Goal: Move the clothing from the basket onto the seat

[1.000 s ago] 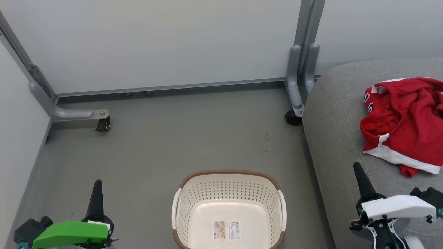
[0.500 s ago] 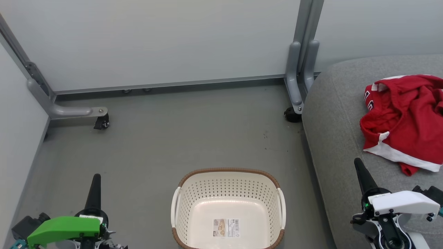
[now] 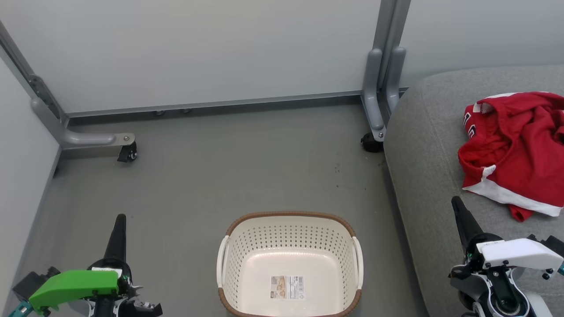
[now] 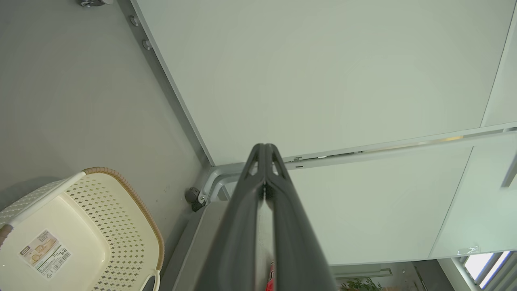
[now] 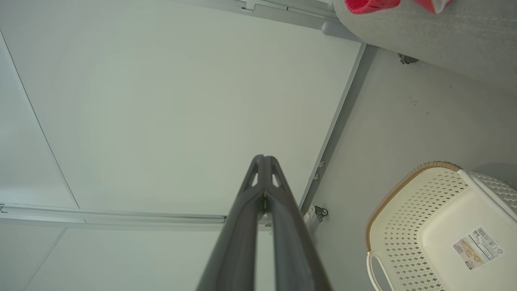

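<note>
Grey matte floor (image 3: 198, 185), pale smooth wall panels (image 3: 198, 53) behind, grey metal frame legs (image 3: 83, 140) on black casters (image 3: 128, 155) at the base.

Head view, bottom centre: basket (image 3: 288, 214) standing on the floor between the two arms. Cream perforated plastic, rounded rectangle, brown woven-look rim, white side handles (image 3: 221, 264), label (image 3: 287, 287) flat on the smooth bottom. Right of it: seat (image 3: 423, 167), grey woven upholstery, rounded corner. On the seat, well apart from the basket: clothing (image 3: 515, 149), crumpled soft red fabric with a broad white hem stripe and white lettering on the upper left fold.

Lower left: left gripper (image 3: 119, 219) over the floor, green housing behind it, pointing up the view. Lower right: right gripper (image 3: 456, 203) over the seat's front edge, white housing, near the clothing's lower hem but not touching.

From the head view each gripper just a single dark spike; wrist views needed for jaw state.

Left wrist view: long dark fingers pressed together from tip down, clenched on nothing. Basket at lower left with label legible, seat corner and a caster beyond, sliver of red low beside the fingers.

Right wrist view: same clenched pose, fingers touching. Basket at lower right, seat and red fabric along the top edge, wall panel seams and a caster behind the tips.
</note>
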Tool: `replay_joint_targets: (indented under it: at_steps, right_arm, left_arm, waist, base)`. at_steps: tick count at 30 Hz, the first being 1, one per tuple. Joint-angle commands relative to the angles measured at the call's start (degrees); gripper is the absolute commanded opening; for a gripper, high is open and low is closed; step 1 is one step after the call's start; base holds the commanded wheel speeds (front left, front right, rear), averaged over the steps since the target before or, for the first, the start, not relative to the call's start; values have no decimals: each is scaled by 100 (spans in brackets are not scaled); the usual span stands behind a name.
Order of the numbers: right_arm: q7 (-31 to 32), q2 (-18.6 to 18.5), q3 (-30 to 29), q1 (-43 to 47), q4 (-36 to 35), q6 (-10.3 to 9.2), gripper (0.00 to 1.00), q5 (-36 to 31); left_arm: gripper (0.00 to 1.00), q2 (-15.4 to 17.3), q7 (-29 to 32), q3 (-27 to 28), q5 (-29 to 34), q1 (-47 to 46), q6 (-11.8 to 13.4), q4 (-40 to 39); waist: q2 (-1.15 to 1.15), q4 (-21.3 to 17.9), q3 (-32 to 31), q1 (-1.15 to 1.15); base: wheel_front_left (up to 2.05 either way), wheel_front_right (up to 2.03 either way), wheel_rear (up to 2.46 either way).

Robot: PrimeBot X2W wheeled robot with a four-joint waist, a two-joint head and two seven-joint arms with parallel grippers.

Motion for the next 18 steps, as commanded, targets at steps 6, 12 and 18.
replay_joint_targets:
  at_steps: [6,12,18]
  right_arm:
    - [106,11,-65,-151,29,3,0,344]
    - [175,20,-104,-182,56,2,0,593]
    - [237,30,-141,-239,80,2,0,827]
  left_arm:
    - [0,31,93,61,-345,-194,-38,25]
    - [0,33,156,90,-602,-252,-58,53]
    - [0,34,220,116,-836,-290,-75,79]
  waist:
    - [0,-8,30,0]
    - [0,-16,57,0]
    - [0,-23,84,0]
  base:
    - [0,0,0]
    - [0,0,0]
    - [0,0,0]
